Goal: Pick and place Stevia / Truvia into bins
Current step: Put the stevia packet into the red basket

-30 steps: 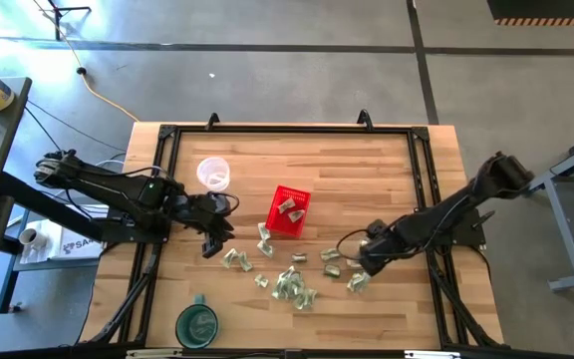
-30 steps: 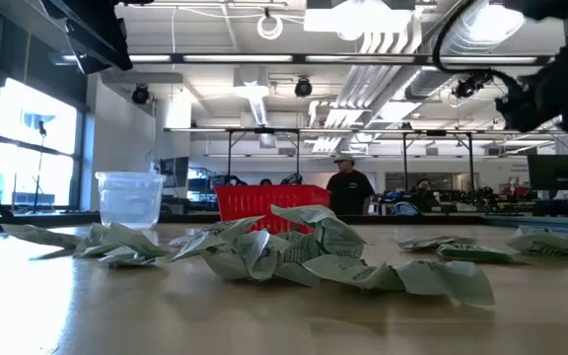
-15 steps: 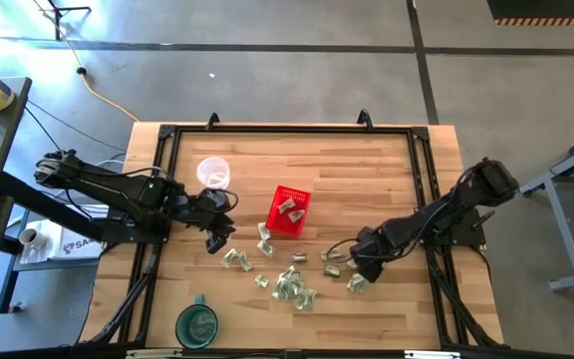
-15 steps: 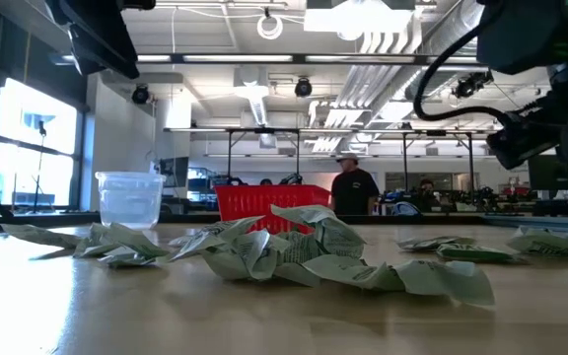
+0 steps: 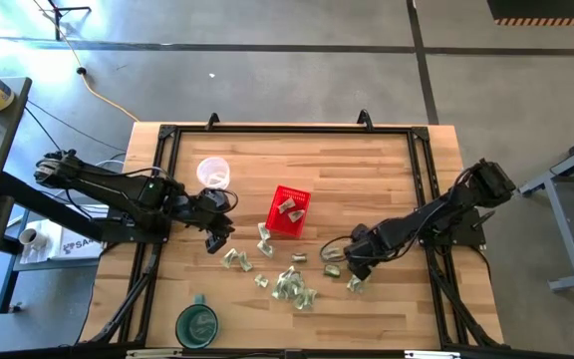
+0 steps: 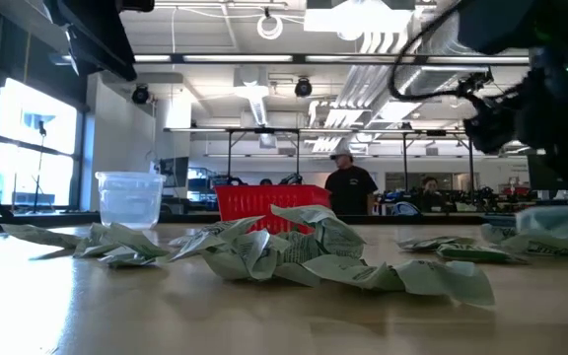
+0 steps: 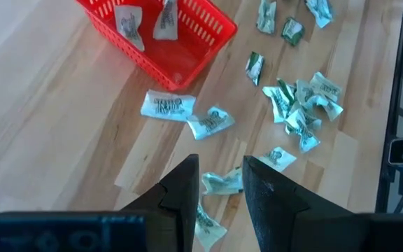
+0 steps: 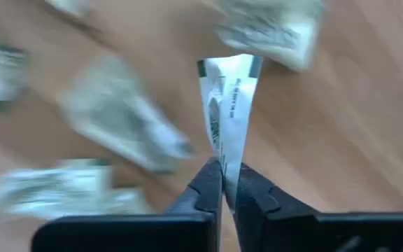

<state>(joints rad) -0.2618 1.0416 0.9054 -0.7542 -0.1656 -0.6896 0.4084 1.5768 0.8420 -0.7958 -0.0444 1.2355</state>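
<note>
R gripper pinched closed, L gripper parted.

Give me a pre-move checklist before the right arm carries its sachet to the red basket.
1. Right gripper shut on a sachet: ok, the paper stands pinched between its fingers.
2. Only one sachet pinched: ok, as far as the right wrist view shows.
3. Sachet lifted off the table: cannot tell.
4. Red basket upright with room left: ok, two sachets lie inside.
5. Left gripper out of the way: ok, it is beside the basket, on the far side from the right arm.
6. Clear cup off the route: ok.
</note>
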